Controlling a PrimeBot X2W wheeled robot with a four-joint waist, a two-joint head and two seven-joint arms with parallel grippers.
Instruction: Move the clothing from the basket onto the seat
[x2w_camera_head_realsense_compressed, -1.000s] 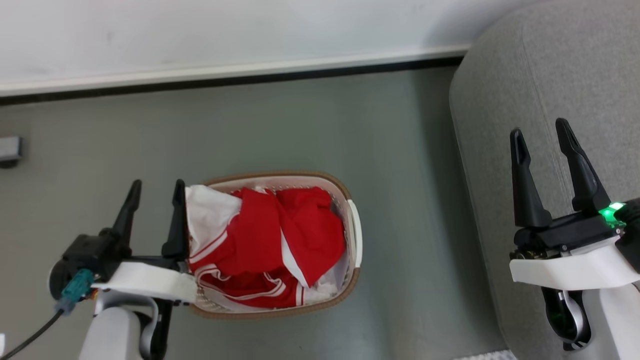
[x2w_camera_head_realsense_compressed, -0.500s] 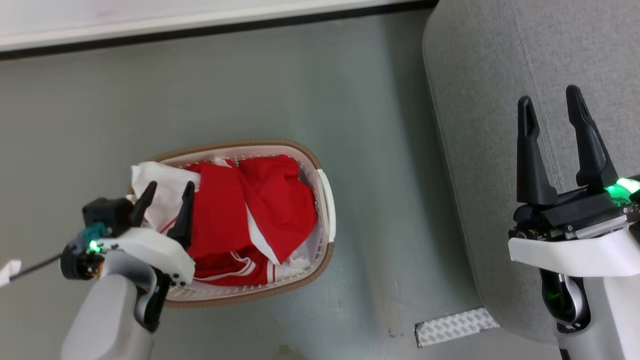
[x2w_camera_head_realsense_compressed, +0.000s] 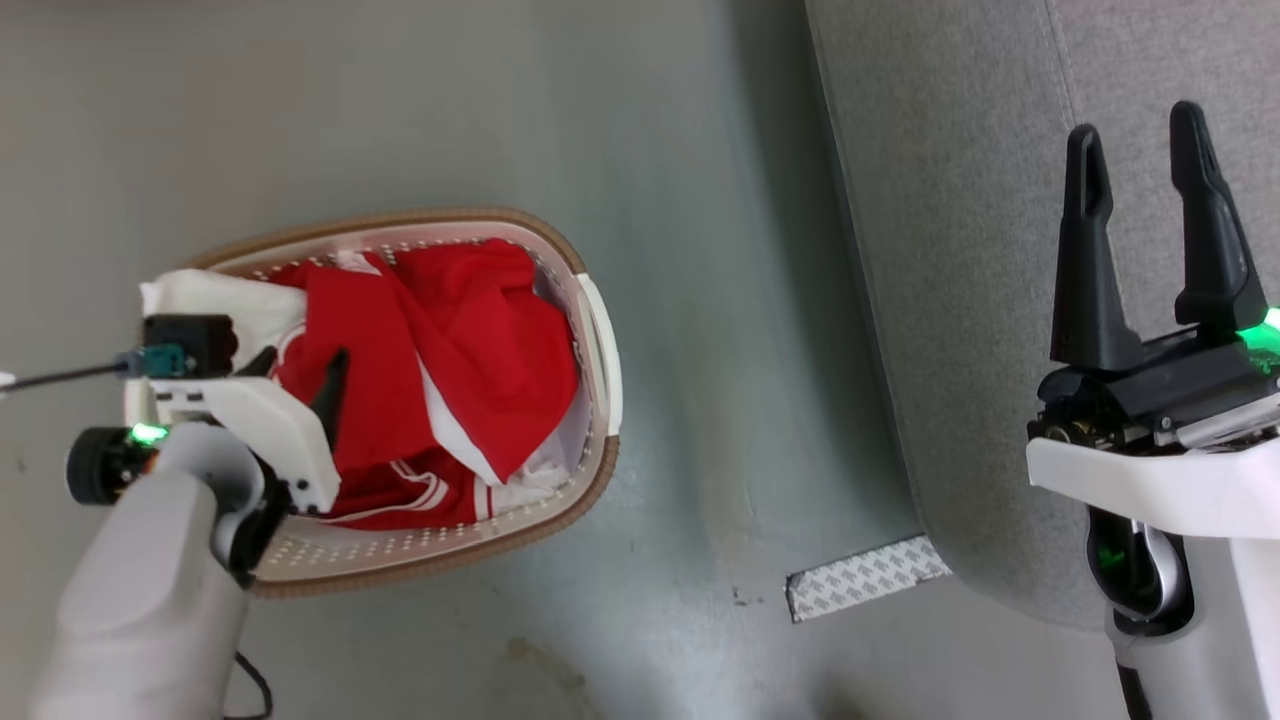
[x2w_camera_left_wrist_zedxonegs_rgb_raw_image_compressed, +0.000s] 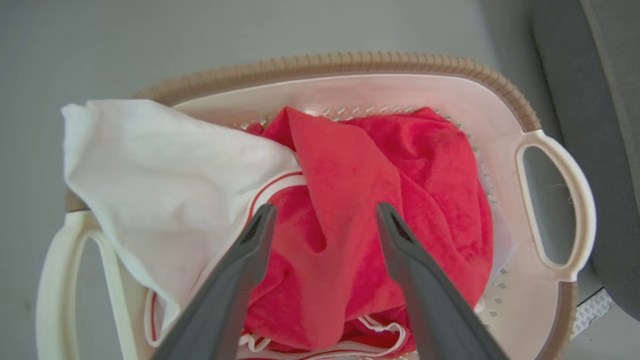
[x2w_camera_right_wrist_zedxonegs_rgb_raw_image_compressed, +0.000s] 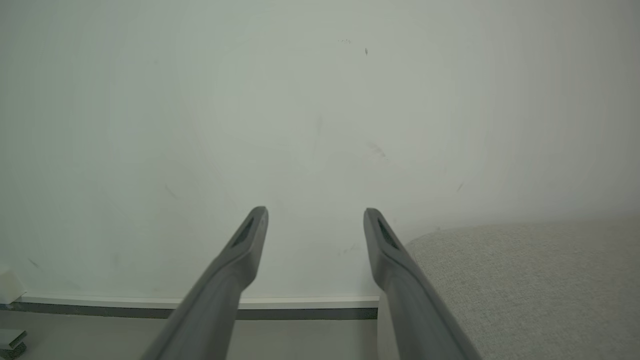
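Note:
The clothing (x2w_camera_head_realsense_compressed: 440, 340), red fabric with white panels and stripe trim, lies heaped in the white basket (x2w_camera_head_realsense_compressed: 595, 340) with its brown rim, on the floor at the left. My left gripper (x2w_camera_head_realsense_compressed: 305, 365) hangs open over the pile, fingers pointing down into it. In the left wrist view the open left gripper (x2w_camera_left_wrist_zedxonegs_rgb_raw_image_compressed: 322, 212) straddles a red fold of the clothing (x2w_camera_left_wrist_zedxonegs_rgb_raw_image_compressed: 350, 200) inside the basket (x2w_camera_left_wrist_zedxonegs_rgb_raw_image_compressed: 555, 200), not closed on it. The grey seat (x2w_camera_head_realsense_compressed: 950, 250) stands at the right. My right gripper (x2w_camera_head_realsense_compressed: 1140, 145) is open and empty above the seat; the right gripper (x2w_camera_right_wrist_zedxonegs_rgb_raw_image_compressed: 315, 215) faces a pale wall, the seat (x2w_camera_right_wrist_zedxonegs_rgb_raw_image_compressed: 525, 280) at lower right.
A white cloth (x2w_camera_left_wrist_zedxonegs_rgb_raw_image_compressed: 160, 175) drapes over the basket's left rim. A strip of patterned tape (x2w_camera_head_realsense_compressed: 865, 578) lies on the grey floor by the seat's corner. A wall with a dark baseboard (x2w_camera_right_wrist_zedxonegs_rgb_raw_image_compressed: 300, 312) stands beyond the seat. A black cable (x2w_camera_head_realsense_compressed: 60, 378) runs from my left wrist.
The head camera has tilted down, so wall and baseboard left the picture. My left gripper has moved from the basket's left rim to above the red pile and pitched downward. The right gripper stays open.

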